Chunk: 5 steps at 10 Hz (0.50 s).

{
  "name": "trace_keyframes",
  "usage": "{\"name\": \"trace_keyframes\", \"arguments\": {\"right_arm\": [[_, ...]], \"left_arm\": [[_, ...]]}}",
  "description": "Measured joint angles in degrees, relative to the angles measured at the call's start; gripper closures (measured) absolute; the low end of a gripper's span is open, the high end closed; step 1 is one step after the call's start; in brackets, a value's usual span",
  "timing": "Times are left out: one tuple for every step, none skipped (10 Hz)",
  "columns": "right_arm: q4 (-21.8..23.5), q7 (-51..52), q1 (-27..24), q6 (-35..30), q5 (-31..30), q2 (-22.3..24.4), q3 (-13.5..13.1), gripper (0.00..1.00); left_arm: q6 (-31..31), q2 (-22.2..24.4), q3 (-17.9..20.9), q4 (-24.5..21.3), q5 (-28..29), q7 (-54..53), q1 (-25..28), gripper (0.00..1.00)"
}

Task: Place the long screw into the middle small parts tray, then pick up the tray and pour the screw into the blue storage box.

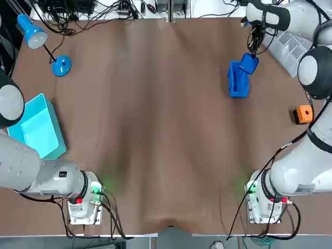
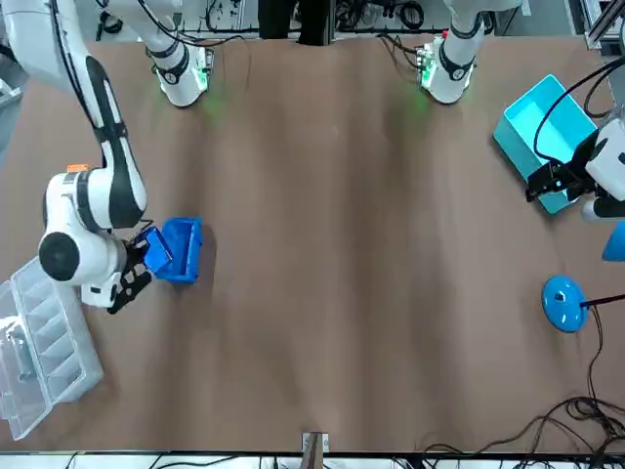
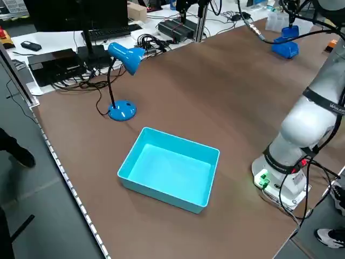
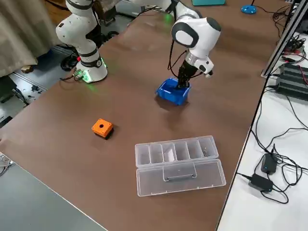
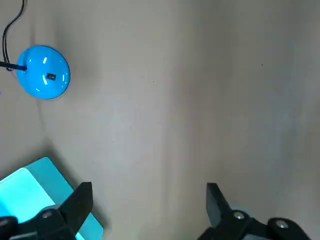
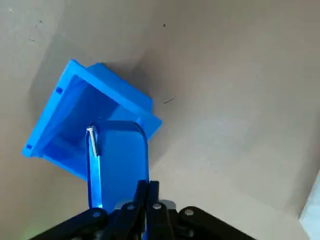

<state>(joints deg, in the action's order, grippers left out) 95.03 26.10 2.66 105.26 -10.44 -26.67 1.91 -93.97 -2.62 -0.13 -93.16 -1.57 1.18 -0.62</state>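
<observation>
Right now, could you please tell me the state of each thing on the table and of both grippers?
right gripper: shut on tray
tray: held over box
screw: in tray, at its lip, not yet poured
box: on table, open top
left gripper: open, idle beside bin
bin: empty
organiser: lid open flat

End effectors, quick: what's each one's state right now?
Left end effector: open, empty.
Right end effector: closed on the tray, held over the box.
</observation>
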Motion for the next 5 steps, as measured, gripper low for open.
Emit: {"name": "trace_keyframes", "arguments": {"right_arm": [[0.0,-1.5,0.5,0.0,-1.2,0.2,0.0,0.97],[0.0,-3.2,0.9,0.0,-2.9,0.3,0.0,0.97],[0.0,-5.8,1.4,-0.1,-4.5,0.3,0.0,0.97],[0.0,-8.3,2.3,-0.3,-5.4,0.3,0.0,0.97],[0.0,-9.8,3.1,-0.4,-5.6,0.3,0.0,0.97]], "left_arm": [[0.0,0.0,0.0,0.0,0.0,0.0,0.0,0.00],[0.0,0.0,0.0,0.0,0.0,0.0,0.0,0.00],[0.0,0.0,0.0,0.0,0.0,0.0,0.0,0.00],[0.0,0.0,0.0,0.0,0.0,0.0,0.0,0.00],[0.0,0.0,0.0,0.0,0.0,0.0,0.0,0.00]]}}
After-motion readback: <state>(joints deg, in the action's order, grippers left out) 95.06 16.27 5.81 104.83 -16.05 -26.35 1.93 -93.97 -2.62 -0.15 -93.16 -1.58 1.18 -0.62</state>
